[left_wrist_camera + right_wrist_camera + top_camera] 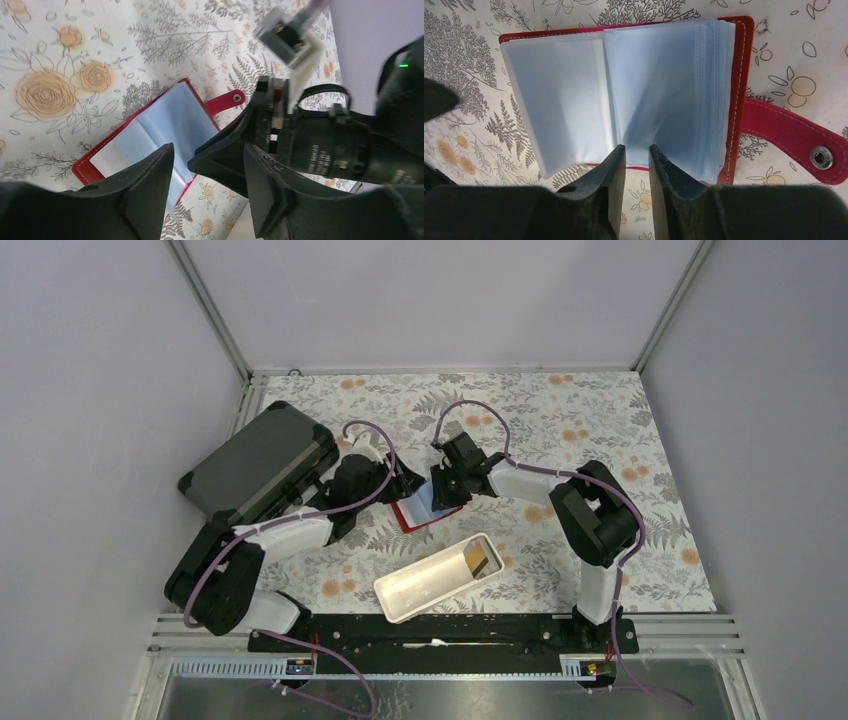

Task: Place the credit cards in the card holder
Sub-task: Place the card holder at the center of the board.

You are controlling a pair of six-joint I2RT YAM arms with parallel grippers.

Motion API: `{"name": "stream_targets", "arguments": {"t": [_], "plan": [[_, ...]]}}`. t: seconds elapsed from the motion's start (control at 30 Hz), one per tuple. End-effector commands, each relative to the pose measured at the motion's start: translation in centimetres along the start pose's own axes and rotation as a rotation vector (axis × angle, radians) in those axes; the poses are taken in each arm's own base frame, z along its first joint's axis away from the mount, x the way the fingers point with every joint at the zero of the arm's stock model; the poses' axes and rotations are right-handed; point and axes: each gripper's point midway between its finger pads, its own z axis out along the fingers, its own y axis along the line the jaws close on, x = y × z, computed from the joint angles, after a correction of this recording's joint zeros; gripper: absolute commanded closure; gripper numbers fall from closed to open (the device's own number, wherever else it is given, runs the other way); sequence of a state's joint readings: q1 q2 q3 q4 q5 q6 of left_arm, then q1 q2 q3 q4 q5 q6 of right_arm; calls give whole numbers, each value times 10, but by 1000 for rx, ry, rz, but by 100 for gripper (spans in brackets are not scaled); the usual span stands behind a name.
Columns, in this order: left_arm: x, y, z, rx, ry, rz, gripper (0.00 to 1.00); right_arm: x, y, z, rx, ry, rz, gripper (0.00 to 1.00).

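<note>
The red card holder (412, 516) lies open on the table (600, 420) between the two grippers, with its clear sleeves (654, 85) facing up. The left gripper (207, 150) hovers just beside it, jaws apart and empty. The right gripper (637, 152) sits at the sleeves' near edge with its jaws almost together; whether they pinch a sleeve cannot be told. A yellow-brown card (483, 559) lies in the white tray (420, 592) nearby.

A lab robot cell: plain grey walls (100, 390), aluminium framing (210, 310), floral-covered table (600, 410), black mounting rail (440, 635).
</note>
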State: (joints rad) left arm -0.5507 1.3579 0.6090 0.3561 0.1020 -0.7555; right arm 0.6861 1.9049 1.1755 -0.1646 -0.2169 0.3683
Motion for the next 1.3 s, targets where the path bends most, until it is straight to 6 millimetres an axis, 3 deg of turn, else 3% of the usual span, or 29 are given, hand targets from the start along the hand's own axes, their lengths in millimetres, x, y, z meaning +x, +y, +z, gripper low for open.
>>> {"name": "stream_targets", "arguments": {"t": [0.0,0.33,0.53,0.7,1.0,1.27], "plan": [[0,-13,13,92,-27,-75,45,1,-7,-7,45,-17,6,69],[31,26,18,-33,39,-99,46,-4,0,-22,28,-50,3,66],[56,45,13,-73,108,-101,46,-10,17,-50,-32,-73,-26,62],[64,56,7,-116,125,-80,46,-7,20,-80,-24,-88,-43,59],[59,52,1,-105,124,-33,44,41,-4,-135,85,-41,-38,54],[51,47,-7,-91,119,47,40,84,-4,-168,59,-23,87,54]]}}
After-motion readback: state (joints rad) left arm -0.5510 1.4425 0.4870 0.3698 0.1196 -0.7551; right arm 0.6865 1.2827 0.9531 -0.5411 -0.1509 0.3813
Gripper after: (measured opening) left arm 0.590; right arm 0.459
